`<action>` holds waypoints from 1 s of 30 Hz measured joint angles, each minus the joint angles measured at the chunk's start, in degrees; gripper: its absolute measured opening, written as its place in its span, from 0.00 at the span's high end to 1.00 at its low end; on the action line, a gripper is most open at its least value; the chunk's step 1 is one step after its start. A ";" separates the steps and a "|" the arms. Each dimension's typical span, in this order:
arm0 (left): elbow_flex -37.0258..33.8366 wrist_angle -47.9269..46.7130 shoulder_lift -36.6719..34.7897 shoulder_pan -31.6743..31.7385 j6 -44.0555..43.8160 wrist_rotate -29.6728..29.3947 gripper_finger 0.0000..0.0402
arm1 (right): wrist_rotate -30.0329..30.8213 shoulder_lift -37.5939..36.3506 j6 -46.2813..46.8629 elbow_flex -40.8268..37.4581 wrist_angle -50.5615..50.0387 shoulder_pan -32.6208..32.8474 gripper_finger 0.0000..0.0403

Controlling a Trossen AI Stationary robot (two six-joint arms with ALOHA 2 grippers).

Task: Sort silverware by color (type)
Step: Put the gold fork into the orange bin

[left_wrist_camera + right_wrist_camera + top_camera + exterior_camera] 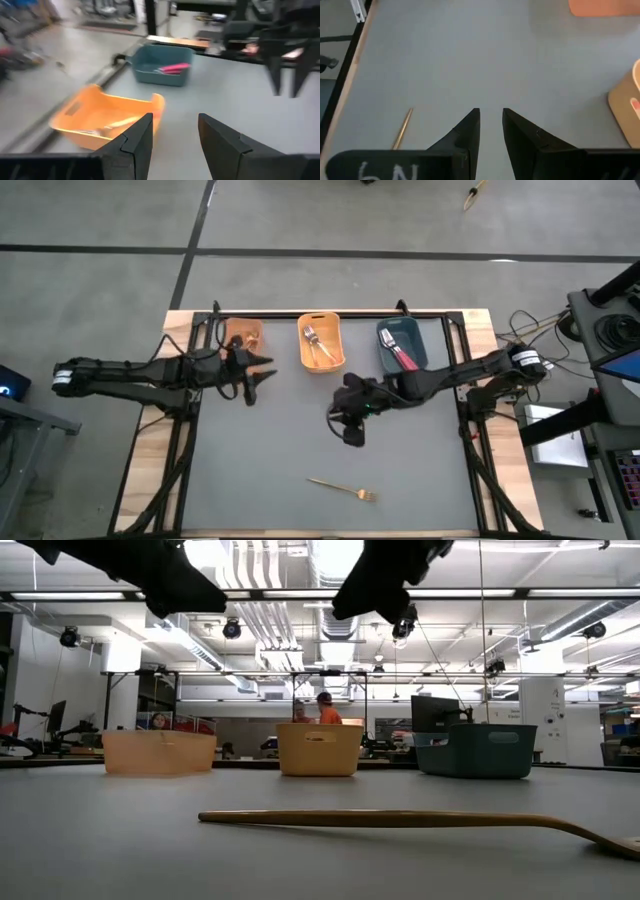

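You are down to the last piece loose on the worktop (pixel 250 470): one all-gold fork (pixel 343 488) lies alone near the front edge, well apart from everything else. The rest of the silverware is already binned along the back: silver-tined forks in the orange bin (pixel 321 343), pink-handled ones in the teal bin (pixel 402 345), and the tan bin (pixel 243 335) at the left, which holds something gold, though exactly what you cannot make out.

Your right gripper (pixel 352 430) hangs above the middle of the worktop, between the bins and the fork, with its jaws narrow and nothing between them. The right wrist view shows the fork's handle off to one side of the jaws, not lined up between them. The left gripper (pixel 262 376) is moving near the tan bin, jaws parted and empty.

The step in hand looks like the reach for this gold fork. The next move likely calls for opening the right jaws wider, carrying them forward over the handle, turning to straddle it crosswise, then lowering; the fork lies flat and slim, so expect the fingertips to need to come right down to the surface.

Room is generous: bare grey surface all round the fork. Mind only the front edge just beyond it
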 joint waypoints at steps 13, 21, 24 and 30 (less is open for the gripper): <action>0.10 8.61 10.00 -14.50 -12.38 1.49 0.65 | 3.09 -6.52 -5.92 -11.10 9.15 6.71 0.84; 0.13 20.40 17.99 -18.48 -13.86 1.42 0.65 | 3.16 -12.61 -8.84 -16.93 15.90 8.06 0.84; 0.17 25.87 21.25 -18.97 -14.31 1.41 0.65 | 3.16 -14.38 -9.84 -17.98 17.34 8.39 0.84; 0.17 36.67 27.88 -20.69 -14.89 1.39 0.65 | 3.16 -15.70 -13.93 -18.03 18.33 9.35 0.84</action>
